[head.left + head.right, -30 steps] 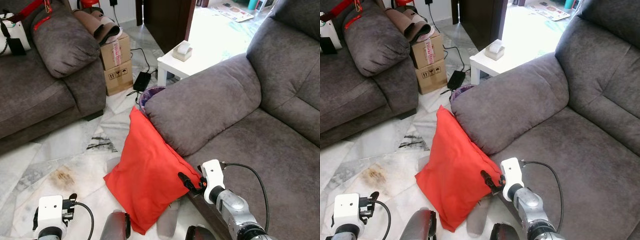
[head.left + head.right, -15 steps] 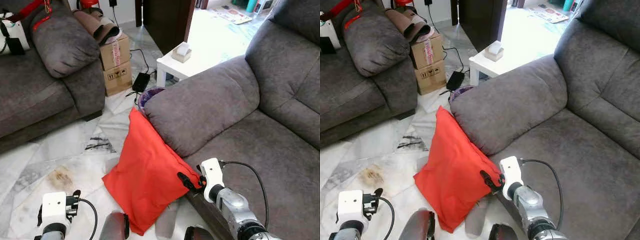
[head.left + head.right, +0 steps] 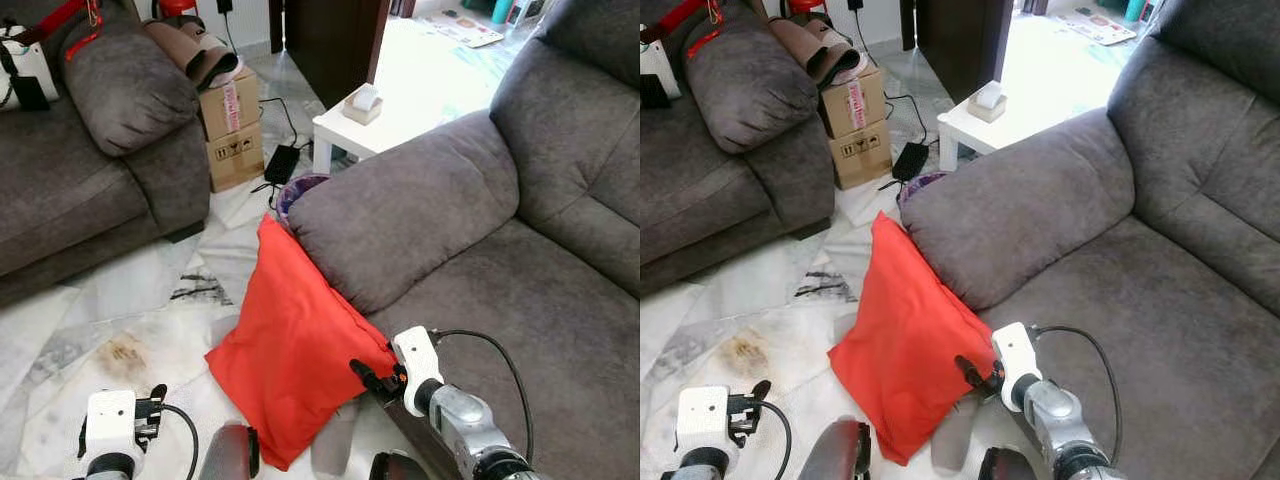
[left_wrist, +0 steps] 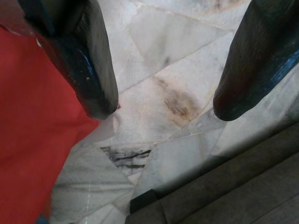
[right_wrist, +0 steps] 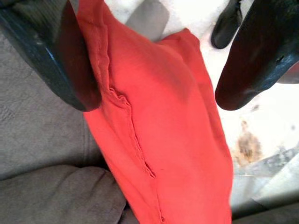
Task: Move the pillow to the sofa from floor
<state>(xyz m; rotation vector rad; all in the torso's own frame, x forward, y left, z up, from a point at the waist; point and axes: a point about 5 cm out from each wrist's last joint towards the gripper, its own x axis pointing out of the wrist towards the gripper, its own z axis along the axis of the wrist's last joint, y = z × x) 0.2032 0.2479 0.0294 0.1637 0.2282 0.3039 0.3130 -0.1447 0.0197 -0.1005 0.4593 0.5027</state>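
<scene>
A home living room: grey sofas (image 3: 560,250), marble floor (image 3: 120,310), white side table (image 3: 350,135).

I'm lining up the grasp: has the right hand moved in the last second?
Yes. The right hand has crept down and slightly left along the pillow edge, away from the sofa armrest.

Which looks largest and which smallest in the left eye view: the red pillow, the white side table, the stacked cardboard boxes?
1. red pillow, clearly the largest.
2. white side table and cardboard boxes: they look about alike, and both stand farther from the camera than the pillow, so their order is unsure.
</scene>
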